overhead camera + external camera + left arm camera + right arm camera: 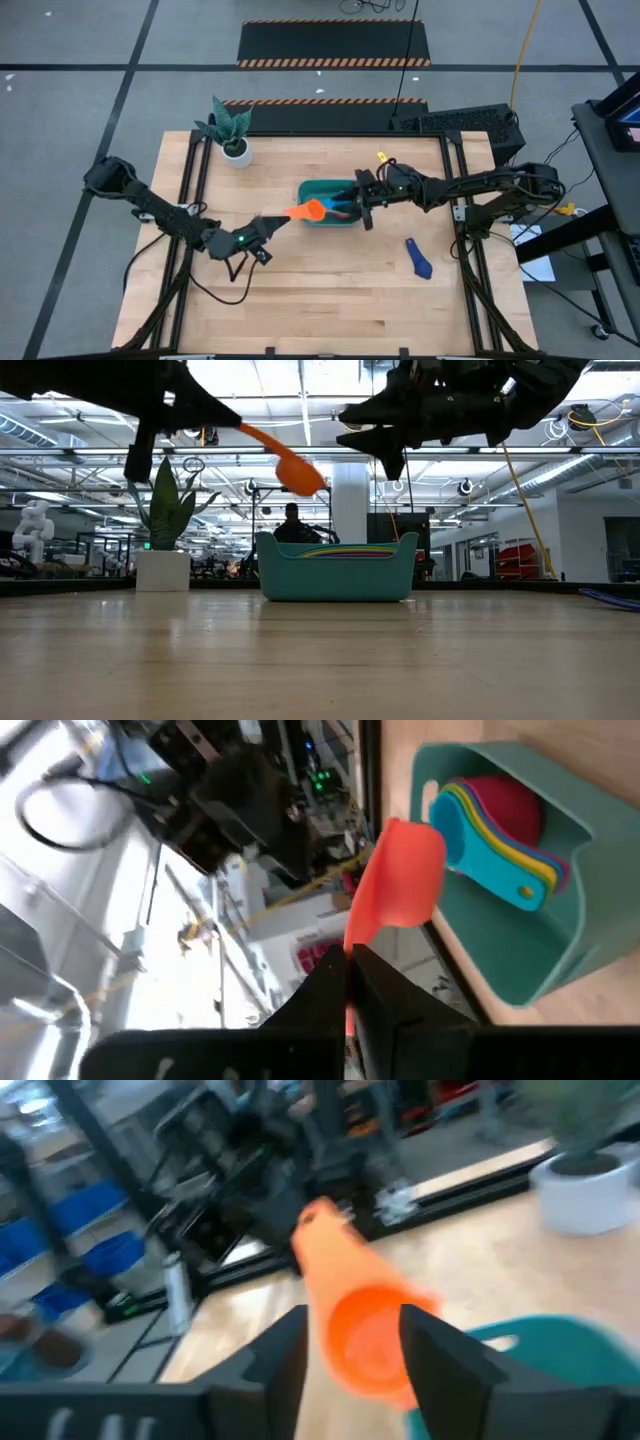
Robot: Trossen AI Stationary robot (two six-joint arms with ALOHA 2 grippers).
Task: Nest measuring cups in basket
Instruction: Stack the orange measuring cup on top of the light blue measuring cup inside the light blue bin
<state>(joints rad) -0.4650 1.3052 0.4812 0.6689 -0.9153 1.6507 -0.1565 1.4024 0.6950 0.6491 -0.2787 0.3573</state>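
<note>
The orange measuring cup (311, 210) hangs in the air at the left rim of the teal basket (318, 187), which stands on the table. My left gripper (268, 226) is shut on its handle. Inside the basket (520, 965) lie nested cups (500, 830) in red, yellow, purple and light blue. My right gripper (360, 208) hovers open over the basket; its fingers (285, 1360) frame the orange bowl (365, 1340) farther off without touching it. A dark blue cup (420, 258) lies flat on the table to the right. My left gripper pinches the orange cup's flat handle (352, 935) near its free end between its two fingers, which lie along it. The fingers come from the table's left, slanting slightly down. The cup is lifted clear, its bowl (300, 472) tilted lower than the handle, beside the basket's rim.
A white pot with a green plant (235, 140) stands near the table's far left corner. Black frame rails run along the table's left and right sides. Bare wood lies toward the near edge (320, 310). A person shows in the room behind the basket (291, 520).
</note>
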